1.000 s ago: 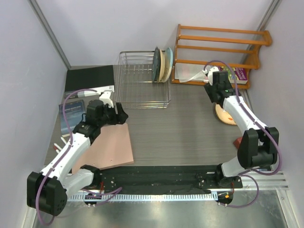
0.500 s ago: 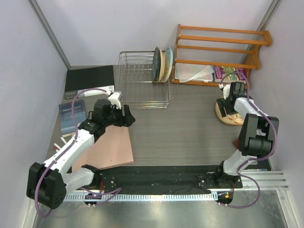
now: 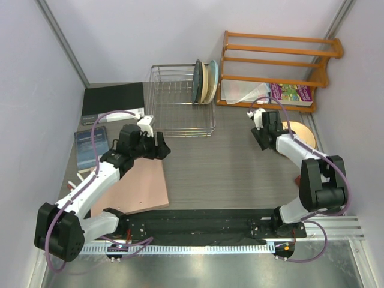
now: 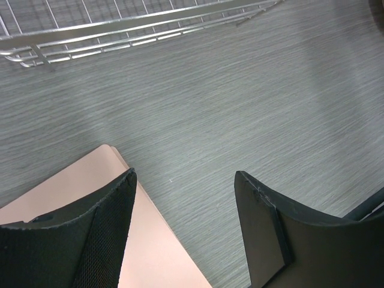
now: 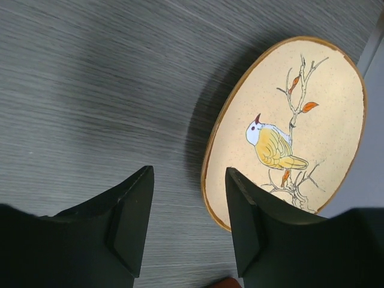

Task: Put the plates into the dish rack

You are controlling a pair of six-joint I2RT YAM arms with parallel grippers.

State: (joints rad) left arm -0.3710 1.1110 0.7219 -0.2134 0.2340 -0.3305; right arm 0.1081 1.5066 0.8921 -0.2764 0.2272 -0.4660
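Three plates stand on edge at the right end of the chrome wire dish rack (image 3: 177, 105): a dark teal one (image 3: 196, 81), a cream one (image 3: 204, 82) and a light-blue one (image 3: 212, 81). The yellow-orange bird plate (image 3: 301, 135) lies flat on the table at the right; it also shows in the right wrist view (image 5: 288, 126). My right gripper (image 3: 263, 133) is open and empty just left of that plate, and in the right wrist view (image 5: 189, 180) the plate's rim lies by its right finger. My left gripper (image 3: 161, 149) is open and empty in front of the rack, and in the left wrist view (image 4: 183, 177) it hangs over the table.
An orange wooden shelf (image 3: 279, 54) stands at the back right with books (image 3: 291, 93) under it. A pink board (image 3: 135, 186) lies under the left arm and shows in the left wrist view (image 4: 90, 198). A black pad (image 3: 113, 98) and a blue book (image 3: 90, 144) lie at the left.
My right gripper went from the shelf down over the bird plate, then left, uncovering the plate. My left gripper shifted a little right early on and has held since.
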